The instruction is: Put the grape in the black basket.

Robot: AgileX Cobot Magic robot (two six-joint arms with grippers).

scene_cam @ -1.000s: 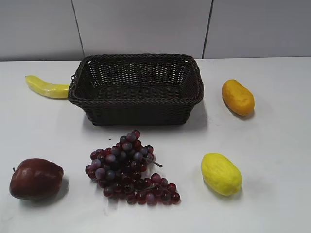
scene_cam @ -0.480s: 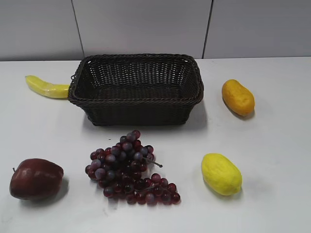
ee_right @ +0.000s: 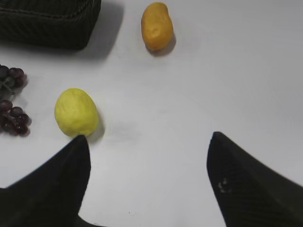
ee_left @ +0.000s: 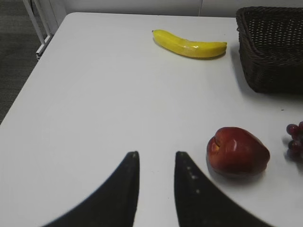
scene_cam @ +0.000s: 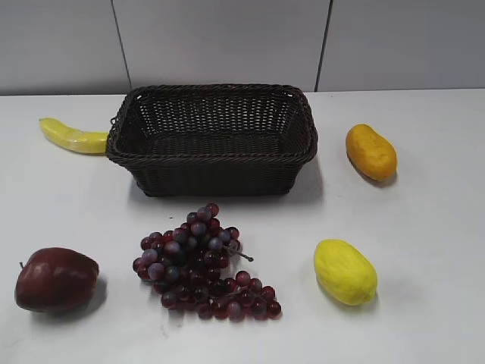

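Observation:
The grape [scene_cam: 201, 262], a triangular bunch of dark red and purple berries, lies on the white table in front of the black basket [scene_cam: 212, 159], which stands empty at the back centre. Neither gripper shows in the exterior view. In the left wrist view my left gripper [ee_left: 156, 155] is empty with a narrow gap between its jaws, left of the apple; a few grapes [ee_left: 294, 139] show at the right edge and the basket [ee_left: 272, 52] at top right. My right gripper [ee_right: 149, 139] is wide open and empty; the grape [ee_right: 12, 118] is far to its left.
A dark red apple [scene_cam: 54, 279] lies at front left, a banana [scene_cam: 72, 136] left of the basket. A yellow lemon-like fruit [scene_cam: 345, 271] lies right of the grape, an orange fruit [scene_cam: 370, 152] right of the basket. The table's left edge [ee_left: 28, 90] shows.

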